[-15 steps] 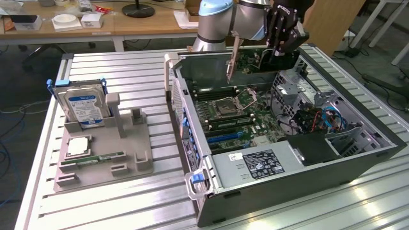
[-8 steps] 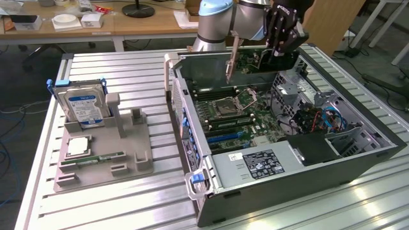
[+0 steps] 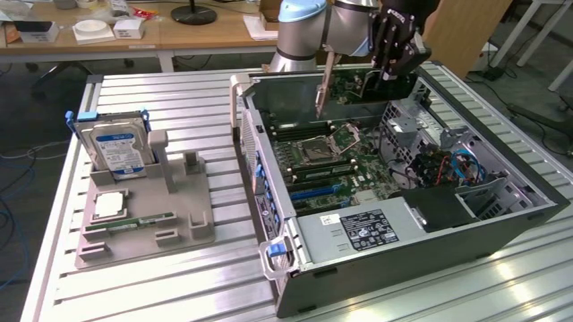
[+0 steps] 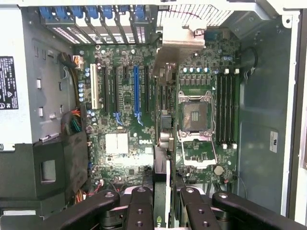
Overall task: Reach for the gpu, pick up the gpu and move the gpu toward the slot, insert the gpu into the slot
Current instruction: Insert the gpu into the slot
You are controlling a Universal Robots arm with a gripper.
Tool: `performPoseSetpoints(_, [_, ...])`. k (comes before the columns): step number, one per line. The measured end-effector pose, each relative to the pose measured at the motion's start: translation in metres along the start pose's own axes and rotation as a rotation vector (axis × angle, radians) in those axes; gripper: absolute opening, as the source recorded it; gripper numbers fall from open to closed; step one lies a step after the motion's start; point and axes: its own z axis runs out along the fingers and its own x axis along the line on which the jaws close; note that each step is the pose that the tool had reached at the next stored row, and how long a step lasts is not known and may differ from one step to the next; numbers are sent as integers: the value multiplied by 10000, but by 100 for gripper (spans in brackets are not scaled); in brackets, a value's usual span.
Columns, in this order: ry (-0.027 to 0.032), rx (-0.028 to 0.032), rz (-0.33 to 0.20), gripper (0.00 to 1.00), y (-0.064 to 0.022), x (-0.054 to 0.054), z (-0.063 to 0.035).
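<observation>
1. The gripper [image 3: 394,70] [image 4: 165,211] is clamped on the gpu [image 3: 358,86] [image 4: 163,124], one finger on each face of the card, which hangs on edge above the open computer case [image 3: 403,261].
2. The card's silver end bracket [image 3: 324,87] [image 4: 181,40] points down toward the rear wall of the case.
3. Inside the case, the motherboard's blue slot [image 3: 313,191] [image 4: 135,91] lies just beside the line of the card; the processor socket [image 3: 327,143] [image 4: 195,115] lies on the card's other side.
4. Outside the case, toward the exterior view's left, a grey holder [image 3: 179,201] on the table [image 3: 161,100] carries an upright hard drive [image 3: 117,147] and a memory stick [image 3: 134,221].
</observation>
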Motion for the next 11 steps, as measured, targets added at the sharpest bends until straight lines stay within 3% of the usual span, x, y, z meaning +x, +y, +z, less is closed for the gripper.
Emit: performPoseSetpoints(11, [-6, -1, 0, 27, 8, 2, 218])
